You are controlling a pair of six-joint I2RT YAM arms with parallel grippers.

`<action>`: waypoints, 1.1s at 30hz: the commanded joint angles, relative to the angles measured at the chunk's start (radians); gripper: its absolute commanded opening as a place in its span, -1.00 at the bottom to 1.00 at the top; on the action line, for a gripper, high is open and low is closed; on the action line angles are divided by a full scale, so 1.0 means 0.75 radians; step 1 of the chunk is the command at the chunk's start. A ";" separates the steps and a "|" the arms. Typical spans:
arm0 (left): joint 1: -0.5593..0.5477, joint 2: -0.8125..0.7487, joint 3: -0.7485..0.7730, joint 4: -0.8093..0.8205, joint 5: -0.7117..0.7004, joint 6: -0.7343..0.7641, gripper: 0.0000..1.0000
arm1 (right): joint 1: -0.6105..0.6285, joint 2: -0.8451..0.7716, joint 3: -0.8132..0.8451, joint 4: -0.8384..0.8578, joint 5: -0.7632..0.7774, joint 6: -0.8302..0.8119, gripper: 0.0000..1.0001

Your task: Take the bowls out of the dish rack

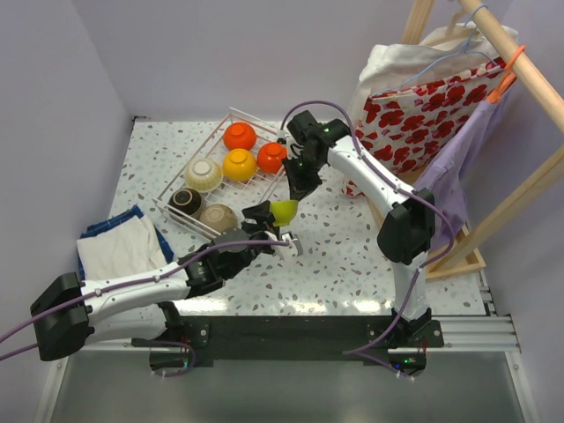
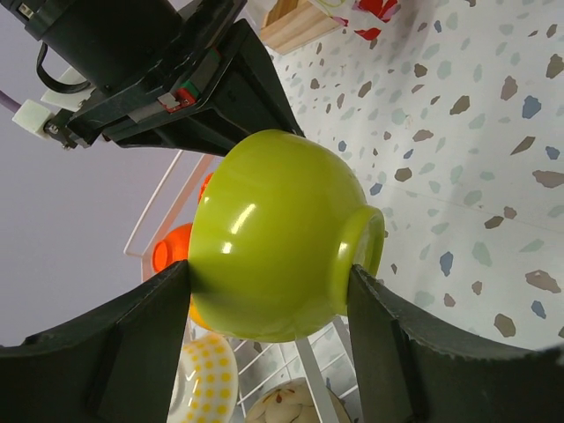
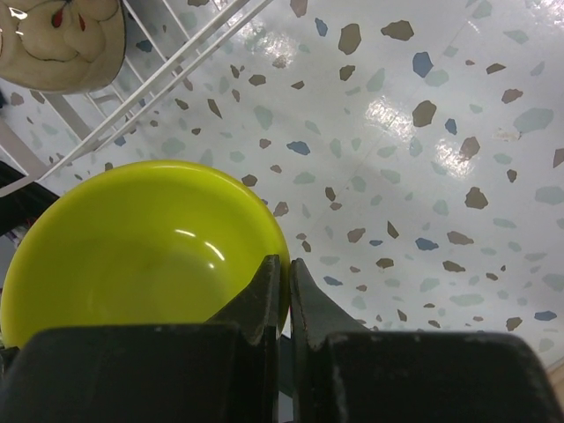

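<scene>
One green bowl (image 1: 284,210), rim clamped by right gripper (image 3: 284,271), is flanked by left gripper (image 2: 269,282), hold unclear; six bowls (image 1: 240,164) seen in rack (image 1: 196,154).

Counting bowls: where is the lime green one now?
Top view: the lime green bowl hangs just right of the dish rack, held by the left fingers and right fingers.

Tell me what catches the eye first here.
A lime bowl hangs above the table just right of the rack, its rim pinched by the right gripper while the left gripper straddles it. Six more bowls sit in the rack, and a red-flowered bag is at back right.
</scene>
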 commanded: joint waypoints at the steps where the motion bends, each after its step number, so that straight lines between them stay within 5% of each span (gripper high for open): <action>1: 0.003 -0.031 0.011 0.109 -0.018 -0.099 0.33 | 0.006 -0.041 -0.043 -0.001 0.014 0.001 -1.00; 5: 0.001 -0.057 0.009 0.074 0.015 -0.171 0.67 | -0.018 -0.061 -0.088 0.042 0.037 0.016 -1.00; 11: -0.001 -0.078 0.023 0.005 0.082 -0.273 0.88 | -0.045 -0.096 -0.182 0.126 0.057 0.018 -1.00; 21: -0.001 -0.115 0.017 -0.069 0.274 -0.535 0.99 | -0.119 -0.180 -0.365 0.352 0.074 0.061 -1.00; 33: 0.015 -0.117 0.009 0.021 0.015 -0.699 1.00 | -0.119 -0.297 -0.715 0.671 0.235 0.040 -1.00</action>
